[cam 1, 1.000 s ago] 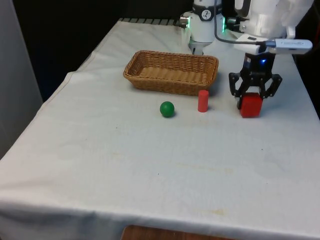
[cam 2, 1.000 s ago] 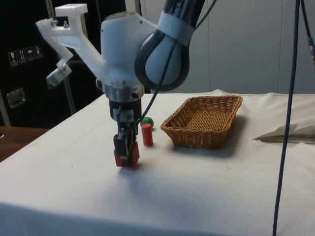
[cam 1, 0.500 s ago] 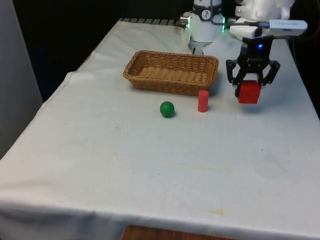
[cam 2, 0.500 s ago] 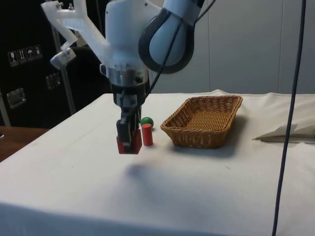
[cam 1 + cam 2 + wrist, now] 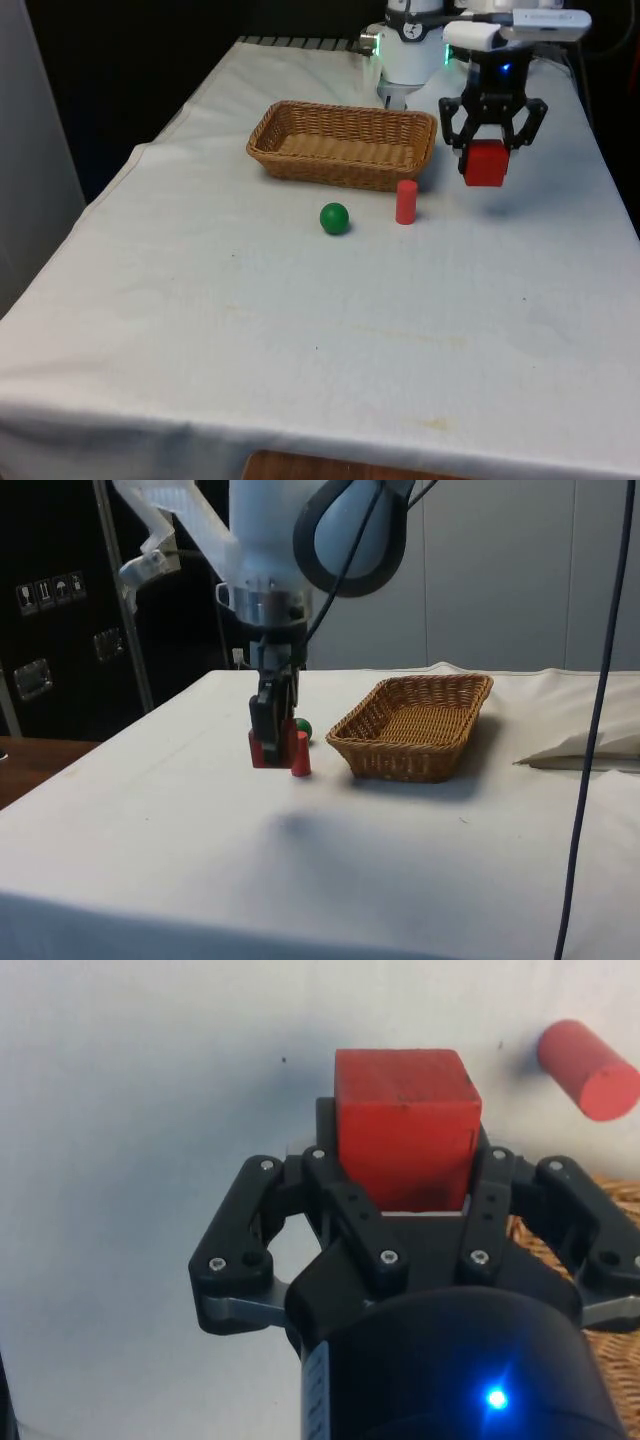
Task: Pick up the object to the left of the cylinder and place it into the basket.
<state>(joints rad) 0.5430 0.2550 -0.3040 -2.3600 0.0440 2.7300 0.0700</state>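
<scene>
Front view, left to right: the basket is sitting on the cloth toward the far side, its inside showing bare wicker. The ball is lying on the cloth in front of the basket, well apart from its near rim. The cylinder is standing upright just beside the basket's near corner on the front view's right, near the ball but apart from it. The cube is being held clear of the cloth, its shadow being cast below it, at the front view's right of the cylinder and not touching it. The gripper is pointing straight down, fingers being clamped on the cube's two sides.

Side view: the cube is being pinched by the gripper above the cloth, and is overlapping the cylinder from this angle; the ball is partly hidden behind them. The basket is being seen to the right of these.

Wrist view: the cube is being squeezed between the fingers, the cylinder is being seen off to one side on the cloth, and a strip of basket weave is showing at the edge.
</scene>
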